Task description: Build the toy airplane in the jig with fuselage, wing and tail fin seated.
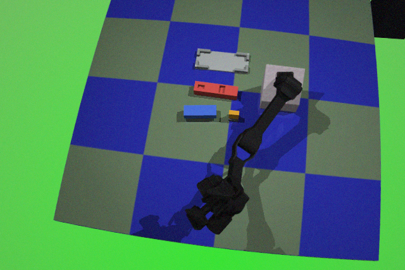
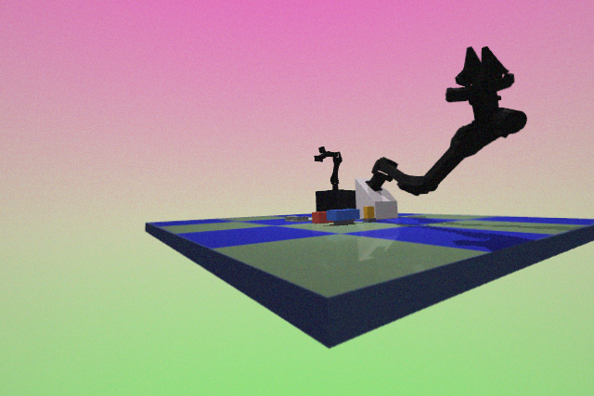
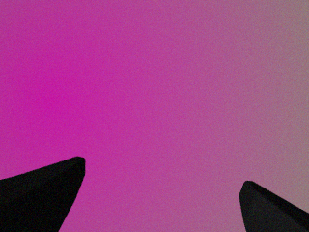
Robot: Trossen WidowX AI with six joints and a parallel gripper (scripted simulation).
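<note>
The grey jig (image 1: 222, 61) (image 2: 296, 218) lies on the table with nothing in its cradle. The red fuselage (image 1: 211, 90) (image 2: 318, 217) lies outside the jig, both sockets facing up and empty. The blue wing (image 1: 199, 110) (image 2: 343, 214) lies beside the fuselage, on the side away from the jig; its tab is not visible. The small orange tail fin (image 1: 233, 114) (image 2: 368, 212) stands near one end of the wing. My gripper (image 1: 207, 217) (image 2: 477, 49) (image 3: 166, 181) is open and empty, high above the table and far from the parts, its fingers pointing upward.
A pale sloped pedestal (image 1: 267, 77) (image 2: 386, 210) carries my arm, to the right of the parts in the top view. A black block (image 1: 389, 15) (image 2: 334, 200) stands beyond the table's corner. A small black arm (image 2: 335, 173) stands on it in the exterior view.
</note>
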